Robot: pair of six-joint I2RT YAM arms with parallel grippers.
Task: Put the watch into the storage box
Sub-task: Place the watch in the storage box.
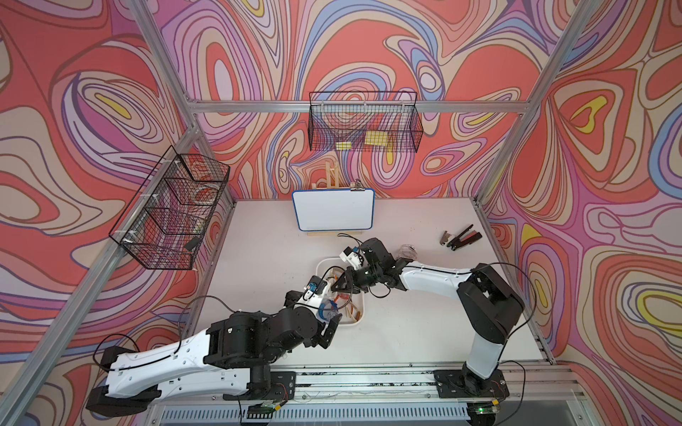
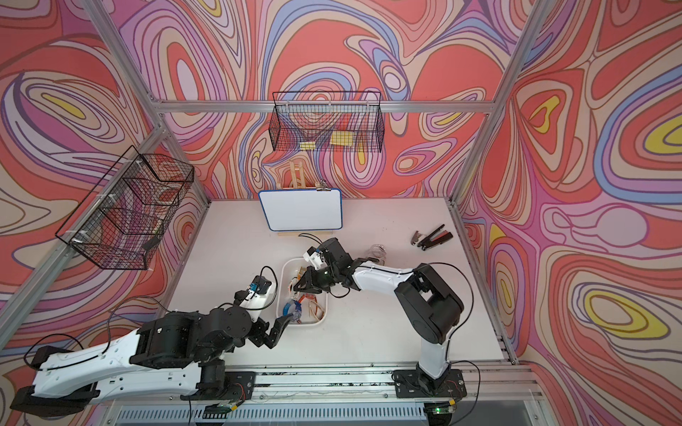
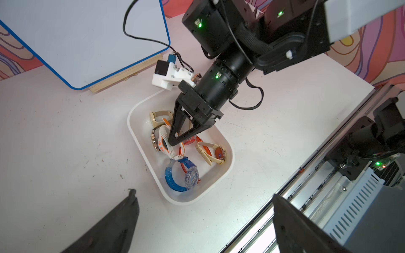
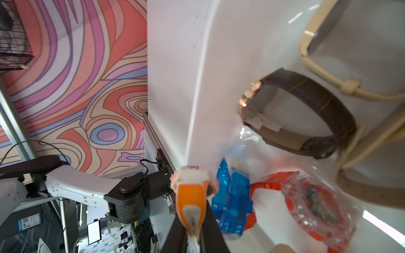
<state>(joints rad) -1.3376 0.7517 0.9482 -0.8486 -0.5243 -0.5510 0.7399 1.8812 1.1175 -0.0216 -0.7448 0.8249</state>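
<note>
Watches lie heaped in the storage box (image 3: 182,201), a shallow white tray that sits mid-surface in both top views (image 1: 321,265) (image 2: 286,263), in front of the whiteboard (image 1: 334,210).

The right claw (image 3: 174,142) (image 4: 194,236) reaches down into the box from the right side. Its fingers are pressed together on the strap of the white-and-orange watch (image 3: 163,143) (image 4: 190,192). In the right wrist view the strap runs straight between the two dark fingers. That watch is inside the box walls, among the others. Whether it rests on the floor of the box or hangs just above it cannot be told.

Beside it lie a blue watch (image 3: 175,181) (image 4: 232,192) with a clear case at the near end, a red translucent watch (image 4: 315,203), a brown-strapped watch (image 4: 306,105) with a rose-gold case, and two beige watches (image 3: 210,151) (image 3: 157,116).

The left claw (image 2: 276,328) (image 3: 203,195) hovers at the near corner of the box with its fingers wide apart, holding nothing.

Dark hand tools (image 1: 461,238) lie well apart on the surface to the right. Two black wire baskets (image 1: 363,123) (image 1: 169,214) hang on the frame.
</note>
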